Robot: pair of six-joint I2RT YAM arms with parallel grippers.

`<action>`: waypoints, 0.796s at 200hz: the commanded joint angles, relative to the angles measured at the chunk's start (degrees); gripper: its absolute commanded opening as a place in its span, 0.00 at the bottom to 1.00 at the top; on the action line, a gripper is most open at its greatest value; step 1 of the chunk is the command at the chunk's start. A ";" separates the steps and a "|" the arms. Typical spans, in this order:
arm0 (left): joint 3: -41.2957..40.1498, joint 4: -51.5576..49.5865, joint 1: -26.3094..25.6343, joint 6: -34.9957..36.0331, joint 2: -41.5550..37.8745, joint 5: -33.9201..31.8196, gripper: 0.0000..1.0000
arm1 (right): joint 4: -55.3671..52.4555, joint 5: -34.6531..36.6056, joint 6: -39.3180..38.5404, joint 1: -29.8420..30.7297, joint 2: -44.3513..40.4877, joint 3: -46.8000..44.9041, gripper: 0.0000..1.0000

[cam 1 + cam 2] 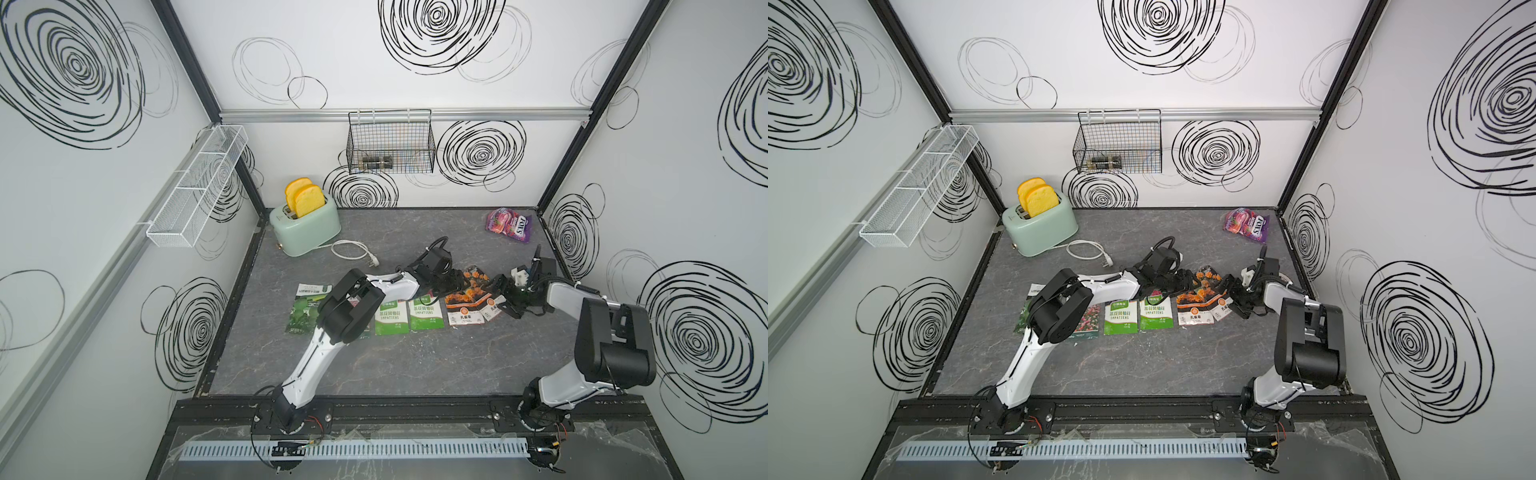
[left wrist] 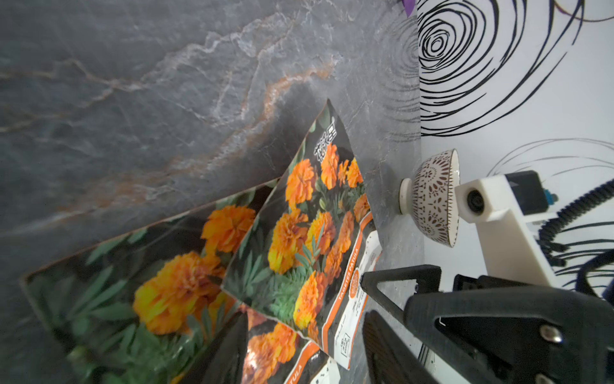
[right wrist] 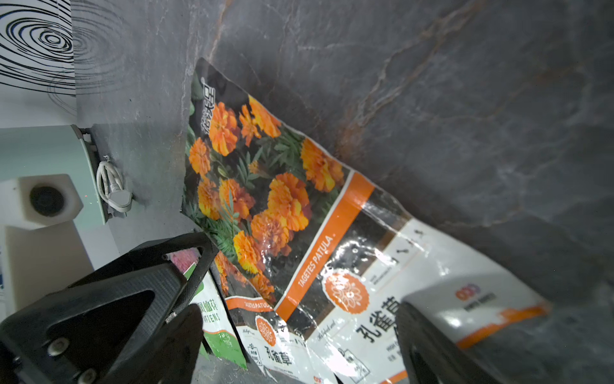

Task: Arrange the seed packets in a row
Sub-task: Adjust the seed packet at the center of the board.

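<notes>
On grey marble tabletop [image 1: 415, 361] | swirl-patterned walls [image 1: 291, 166] | left fingers [image 2: 219, 355] apart, empty | right fingers [image 3: 133, 299] wide, empty

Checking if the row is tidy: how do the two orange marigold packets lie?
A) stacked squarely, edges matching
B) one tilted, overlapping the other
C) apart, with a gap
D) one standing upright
B: the tilted marigold packet lies partly on top of the straighter marigold packet, as both wrist views show.

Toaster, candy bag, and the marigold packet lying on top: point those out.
Toaster [image 1: 309, 230]: in a top view, on its mint side.
Candy bag [image 1: 509, 225]: in a top view, on its purple front.
Top marigold packet [image 3: 282, 199]: right wrist view, on its flower photo.
</notes>
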 commanded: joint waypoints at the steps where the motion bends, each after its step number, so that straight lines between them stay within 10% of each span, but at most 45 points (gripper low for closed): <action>1: 2.10 0.80 -0.32 0.19 1.63 -0.59 0.60 | -2.03 -0.59 0.65 -0.20 0.09 -1.49 0.92; 159: 9.65 1.23 -0.79 -0.72 5.68 0.50 0.40 | -1.55 -1.92 0.21 -1.07 0.71 -1.32 0.91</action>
